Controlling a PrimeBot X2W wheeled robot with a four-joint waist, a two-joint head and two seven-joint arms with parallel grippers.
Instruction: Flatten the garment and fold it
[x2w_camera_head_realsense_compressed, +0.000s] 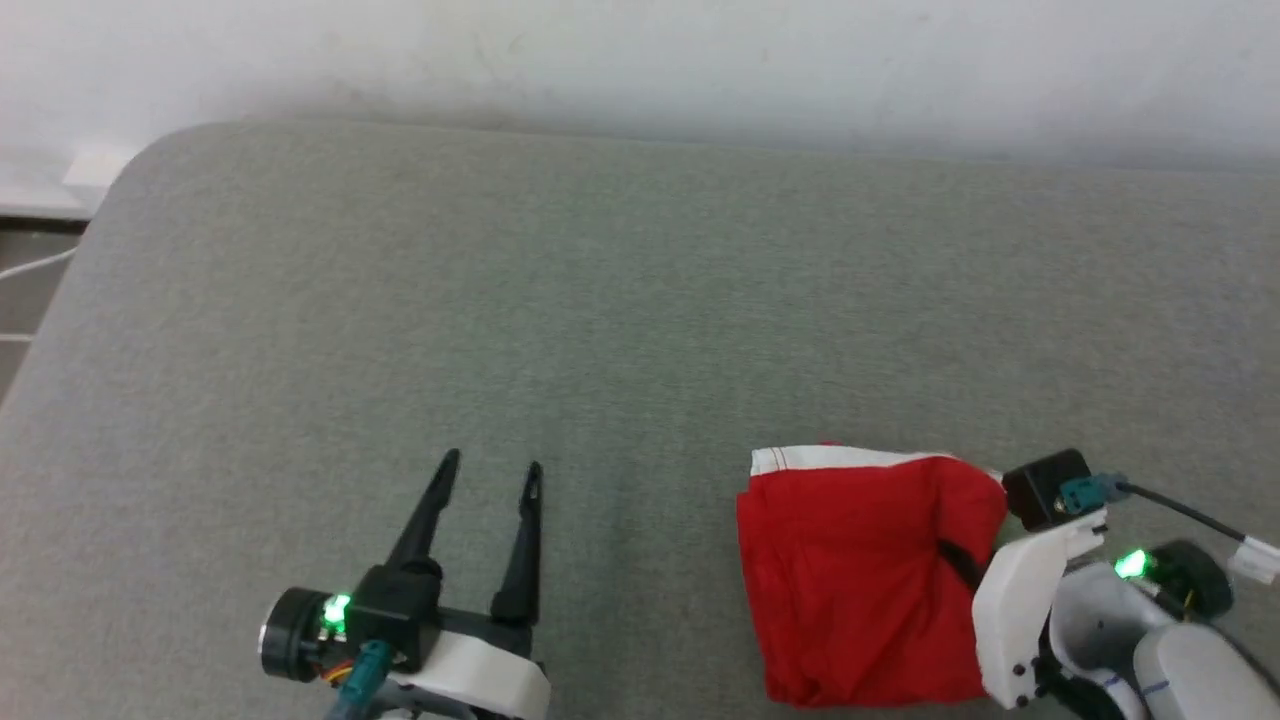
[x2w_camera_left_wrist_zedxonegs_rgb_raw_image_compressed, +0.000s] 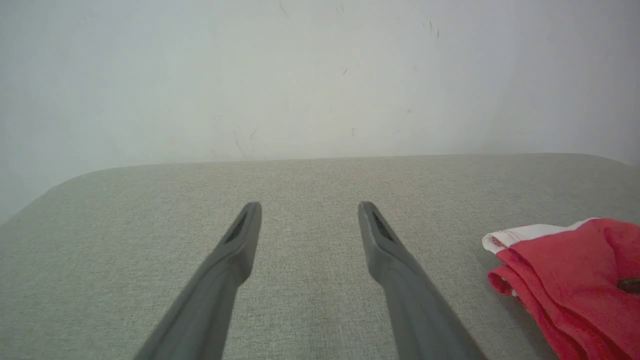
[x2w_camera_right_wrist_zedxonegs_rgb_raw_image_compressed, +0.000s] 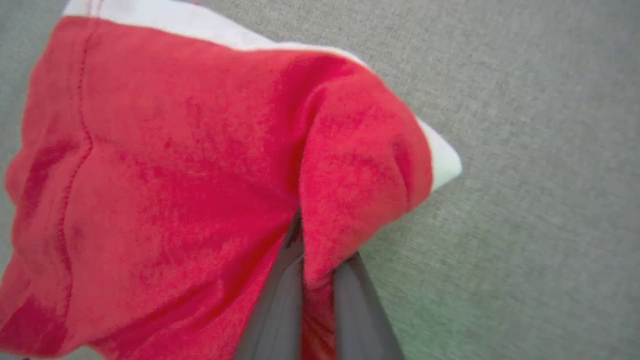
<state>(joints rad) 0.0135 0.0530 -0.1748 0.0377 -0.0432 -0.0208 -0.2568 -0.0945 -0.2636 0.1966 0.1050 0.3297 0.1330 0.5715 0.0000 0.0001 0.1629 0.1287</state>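
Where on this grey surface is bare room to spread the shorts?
The widest bare stretch of the grey surface runs from the wall down to the red shorts and the left pincer. A bare lane lies between those two. Crowded: near right, where the right pincer pinches the shorts.

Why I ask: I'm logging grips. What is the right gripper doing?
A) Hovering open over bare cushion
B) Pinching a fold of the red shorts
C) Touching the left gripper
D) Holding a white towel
B: in the right wrist view, the right gripper has its two fingers closed on a raised fold of the shorts.
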